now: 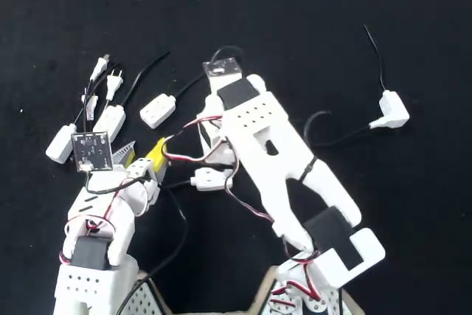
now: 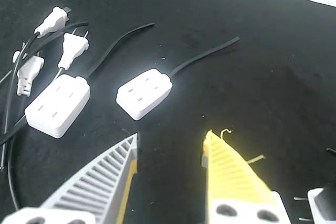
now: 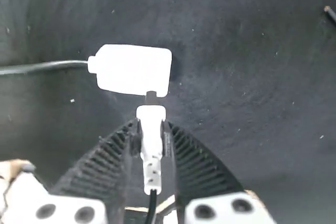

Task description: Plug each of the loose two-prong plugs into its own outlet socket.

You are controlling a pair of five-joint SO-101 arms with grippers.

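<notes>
My right gripper is shut on a white two-prong plug. The plug's front end meets the edge of a white outlet socket, whose cord runs off sideways. My left gripper is open and empty, just short of a white outlet socket; a second socket lies beside it. Three loose white plugs lie beyond. From above, the left gripper is below the socket. An outlet socket lies between the arms.
The right arm stretches across the table's middle and covers its own gripper from above. A white right-angle plug with a black cord lies at the right. Black cords trail around the left cluster of sockets and plugs.
</notes>
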